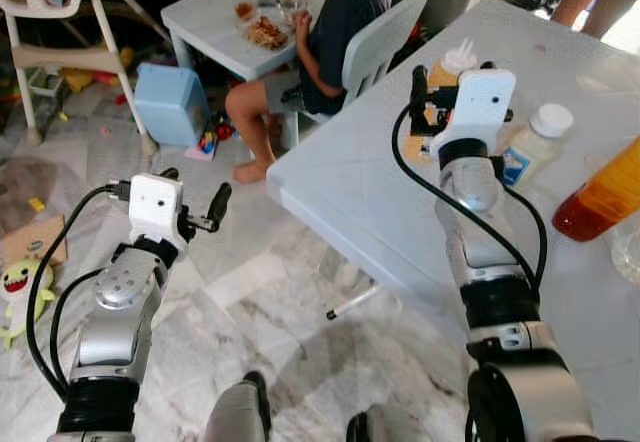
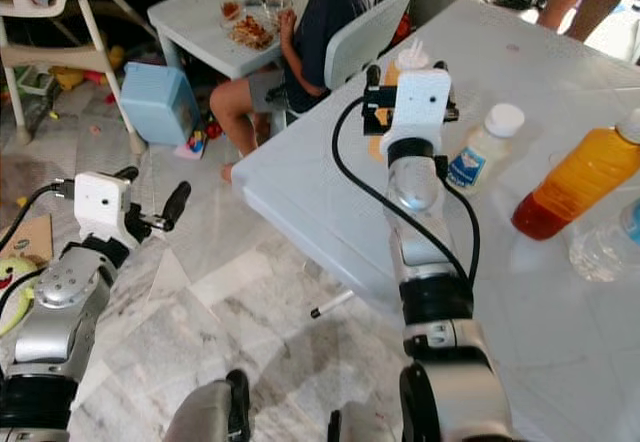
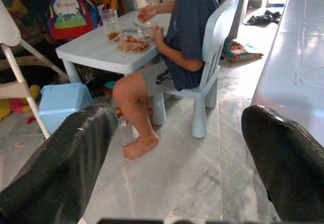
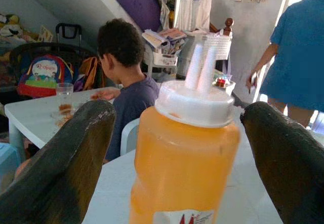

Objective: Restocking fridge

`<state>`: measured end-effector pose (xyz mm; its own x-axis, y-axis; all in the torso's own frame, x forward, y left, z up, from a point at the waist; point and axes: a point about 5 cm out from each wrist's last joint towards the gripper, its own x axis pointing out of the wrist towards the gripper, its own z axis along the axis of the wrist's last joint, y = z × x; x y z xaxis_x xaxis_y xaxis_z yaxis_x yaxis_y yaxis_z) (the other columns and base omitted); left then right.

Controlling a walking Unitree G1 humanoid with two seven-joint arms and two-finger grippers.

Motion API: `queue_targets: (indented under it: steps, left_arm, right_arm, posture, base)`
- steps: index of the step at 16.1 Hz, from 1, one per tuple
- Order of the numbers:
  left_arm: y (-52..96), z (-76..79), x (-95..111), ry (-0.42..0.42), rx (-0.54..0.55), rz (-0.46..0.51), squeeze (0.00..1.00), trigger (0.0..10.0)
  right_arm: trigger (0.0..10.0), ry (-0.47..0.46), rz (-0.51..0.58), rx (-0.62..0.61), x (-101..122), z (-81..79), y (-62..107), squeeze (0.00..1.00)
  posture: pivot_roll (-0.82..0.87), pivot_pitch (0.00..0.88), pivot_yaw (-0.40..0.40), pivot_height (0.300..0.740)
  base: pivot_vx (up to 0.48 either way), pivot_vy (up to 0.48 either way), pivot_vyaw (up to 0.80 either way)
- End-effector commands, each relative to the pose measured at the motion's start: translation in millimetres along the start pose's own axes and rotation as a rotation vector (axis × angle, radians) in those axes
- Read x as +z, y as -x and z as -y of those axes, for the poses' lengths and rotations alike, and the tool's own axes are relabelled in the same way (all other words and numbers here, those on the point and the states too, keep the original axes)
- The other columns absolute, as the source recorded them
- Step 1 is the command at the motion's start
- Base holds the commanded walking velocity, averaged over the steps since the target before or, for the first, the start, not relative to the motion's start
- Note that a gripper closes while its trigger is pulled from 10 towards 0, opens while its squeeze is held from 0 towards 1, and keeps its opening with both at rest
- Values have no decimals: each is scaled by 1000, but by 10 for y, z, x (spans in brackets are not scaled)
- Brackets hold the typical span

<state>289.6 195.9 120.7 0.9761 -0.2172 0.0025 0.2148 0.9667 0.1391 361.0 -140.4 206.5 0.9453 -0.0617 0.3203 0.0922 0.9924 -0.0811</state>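
An orange squeeze bottle [image 4: 185, 153] with a white twin-nozzle cap stands on the big white table [image 1: 350, 182], near its far left edge. My right gripper [image 1: 450, 87] is raised over the table and open, one black finger on each side of the bottle, with a gap on both sides in the right wrist view. A white-capped sauce bottle [image 1: 530, 147], an amber juice bottle [image 1: 605, 192] and a clear water bottle [image 2: 610, 242] stand further right. My left gripper [image 1: 195, 190] is open and holds nothing, out over the marble floor to the left of the table.
A person [image 1: 330, 22] sits on a white chair [image 1: 375, 47] at a small white table [image 1: 215, 17] just beyond the big table's corner. A blue stool [image 1: 170, 102], a high chair [image 1: 60, 32] and toys [image 1: 20, 287] lie at left. Another person [image 4: 293, 67] stands behind the table.
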Motion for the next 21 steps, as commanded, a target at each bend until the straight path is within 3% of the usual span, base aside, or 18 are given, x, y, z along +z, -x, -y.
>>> queue_targets:
  steps: [1, 9, 10, 11, 12, 13, 21]
  left_arm:
    - [7, -10, -11, -4, -2, -12, 0, 10000]
    - [-17, -5, -4, -6, -3, -11, 0, 10000]
    - [-19, -7, -4, -7, -2, -12, 0, 10000]
    - [-22, -8, -3, -7, -2, -11, 0, 10000]
    - [-24, -8, -3, -7, -2, -11, 0, 10000]
    - [-24, -9, -1, -9, -3, -9, 0, 10000]
    - [-41, -2, 0, -8, 3, -5, 0, 10000]
  right_arm:
    - [10000, -16, 1, -13, 25, 2, -56, 0]
    - [10000, 0, -73, -16, -38, 76, -244, 0]
    - [9020, 0, -90, -15, -59, 89, -264, 0]
    - [1137, -7, -96, -13, -70, 95, -279, 0]
    - [1137, -8, -96, -10, -69, 94, -283, 0]
    - [0, -2, -88, -7, -60, 92, -290, 0]
    - [471, 21, -52, 19, -46, 63, -247, 0]
  posture:
    - [-9, 151, 3, 740]
    - [0, 145, 3, 740]
    - [0, 144, 3, 740]
    - [0, 143, 3, 740]
    - [0, 143, 3, 740]
    - [1, 143, 3, 740]
    - [-4, 131, -6, 740]
  base:
    - [0, 0, 0]
    - [0, 0, 0]
    - [0, 0, 0]
    - [0, 0, 0]
    - [0, 0, 0]
    - [0, 0, 0]
    - [0, 0, 0]
